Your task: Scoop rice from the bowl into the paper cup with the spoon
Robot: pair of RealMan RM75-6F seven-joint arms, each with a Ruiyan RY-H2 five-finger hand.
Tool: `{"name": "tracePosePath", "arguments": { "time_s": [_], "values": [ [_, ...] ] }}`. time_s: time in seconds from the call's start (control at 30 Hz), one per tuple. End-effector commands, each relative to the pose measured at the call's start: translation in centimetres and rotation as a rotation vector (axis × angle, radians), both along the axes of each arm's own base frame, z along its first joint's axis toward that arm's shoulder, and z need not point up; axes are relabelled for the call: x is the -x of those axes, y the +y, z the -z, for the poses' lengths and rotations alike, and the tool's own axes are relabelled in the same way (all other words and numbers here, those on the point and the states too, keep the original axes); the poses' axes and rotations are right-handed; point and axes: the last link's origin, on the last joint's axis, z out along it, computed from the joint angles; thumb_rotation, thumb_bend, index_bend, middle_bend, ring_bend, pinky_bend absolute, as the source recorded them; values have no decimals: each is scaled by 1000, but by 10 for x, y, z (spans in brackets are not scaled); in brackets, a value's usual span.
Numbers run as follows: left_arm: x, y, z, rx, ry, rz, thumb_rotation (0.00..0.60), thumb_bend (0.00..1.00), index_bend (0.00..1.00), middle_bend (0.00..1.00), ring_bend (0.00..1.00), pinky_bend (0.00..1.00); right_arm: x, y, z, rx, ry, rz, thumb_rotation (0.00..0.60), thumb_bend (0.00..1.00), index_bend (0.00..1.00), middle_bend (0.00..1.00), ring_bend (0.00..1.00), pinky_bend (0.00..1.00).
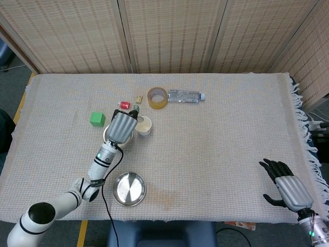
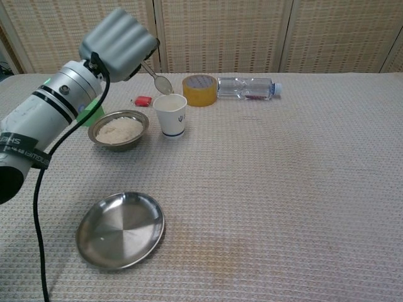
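Observation:
My left hand [image 2: 119, 43] [image 1: 121, 126] holds a metal spoon [image 2: 160, 80], whose bowl hangs just above the rim of the white paper cup [image 2: 170, 114] [image 1: 143, 125]. To the left of the cup sits the steel bowl of rice [image 2: 118, 129], mostly hidden under my hand in the head view. My right hand [image 1: 286, 184] rests near the table's front right corner, fingers apart and holding nothing; the chest view does not show it.
A shallow steel plate [image 2: 120, 229] [image 1: 129, 188] lies near the front edge. A green block [image 1: 96, 119] sits to the left of the rice bowl; a small red item [image 2: 143, 100], a tape roll [image 2: 199, 90] and a lying water bottle [image 2: 246, 87] sit behind the cup.

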Motion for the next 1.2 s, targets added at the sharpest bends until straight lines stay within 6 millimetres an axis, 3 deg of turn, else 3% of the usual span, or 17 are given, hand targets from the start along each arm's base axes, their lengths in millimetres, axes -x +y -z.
{"name": "tracePosePath", "arguments": {
  "time_s": [0.03, 0.2, 0.4, 0.53, 0.67, 0.87, 1.2],
  "values": [
    [1, 3, -41, 118, -281, -129, 600, 414, 951, 1000, 1000, 1000, 1, 0, 0, -3, 0, 2, 600, 170, 0, 0, 0, 0],
    [11, -6, -84, 253, -493, -270, 600, 414, 951, 1000, 1000, 1000, -1, 1, 2, -9, 2, -5, 600, 170, 0, 0, 0, 0],
    [39, -35, -96, 570, -604, -484, 600, 417, 944, 1000, 1000, 1000, -4, 4, 6, -19, 11, -17, 600, 170, 0, 0, 0, 0],
    [59, -59, -101, 655, -612, -548, 600, 418, 940, 1000, 1000, 1000, -5, 4, 7, -21, 14, -17, 600, 170, 0, 0, 0, 0],
    [74, -91, -92, 797, -651, -635, 600, 418, 939, 1000, 1000, 1000, -5, 4, 10, -31, 17, -18, 600, 170, 0, 0, 0, 0],
    [75, -131, -76, 1014, -734, -721, 600, 418, 936, 1000, 1000, 1000, -5, 5, 17, -64, 25, -20, 600, 170, 0, 0, 0, 0],
    [73, -172, -41, 1021, -750, -665, 600, 417, 943, 1000, 1000, 1000, -6, 7, 15, -59, 19, -29, 600, 170, 0, 0, 0, 0]
  ]
}}
